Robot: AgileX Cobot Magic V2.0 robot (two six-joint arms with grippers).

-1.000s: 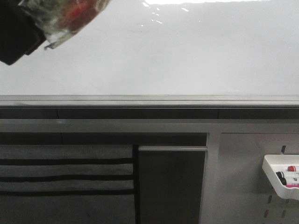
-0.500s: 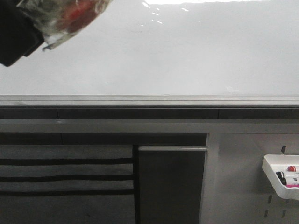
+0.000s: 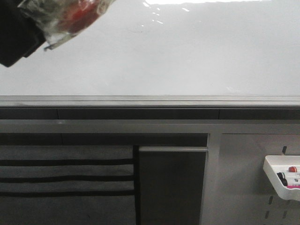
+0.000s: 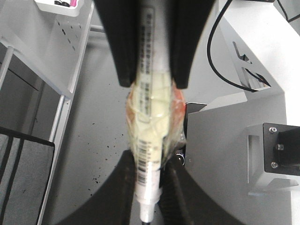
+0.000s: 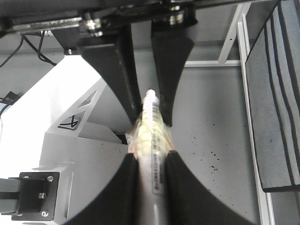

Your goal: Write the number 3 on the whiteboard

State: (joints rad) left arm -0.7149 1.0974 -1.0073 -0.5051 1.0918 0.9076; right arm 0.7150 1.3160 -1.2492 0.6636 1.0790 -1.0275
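the whiteboard (image 3: 187,51) fills the upper part of the front view, glossy and white, with a streak of glare at its top edge and a grey metal edge strip (image 3: 150,100) along its near side. no marker strokes can be made out on the board; only faint marks show near the glare.

the left gripper (image 3: 56,21) hangs over the far-left corner of the whiteboard, black-bodied, with a bundle of clear tape and something red around what it carries. in the left wrist view the left gripper (image 4: 149,183) is clenched on a marker (image 4: 149,117), a pale barrel with printed text, wrapped in yellowish tape, its white end poking out past the fingers (image 4: 119,187).

in the right wrist view the right gripper (image 5: 150,173) is likewise clamped on the same marker (image 5: 151,136), tape-wrapped, its white end pointing between two black finger-shaped parts beyond it. the right gripper does not show in the front view.

off the near-right corner of the whiteboard, a small white tray (image 3: 274,180) hangs on a grey panel and holds markers with red, black and pink parts. off the near-left side lies grey cloth with black stripes (image 3: 65,178).
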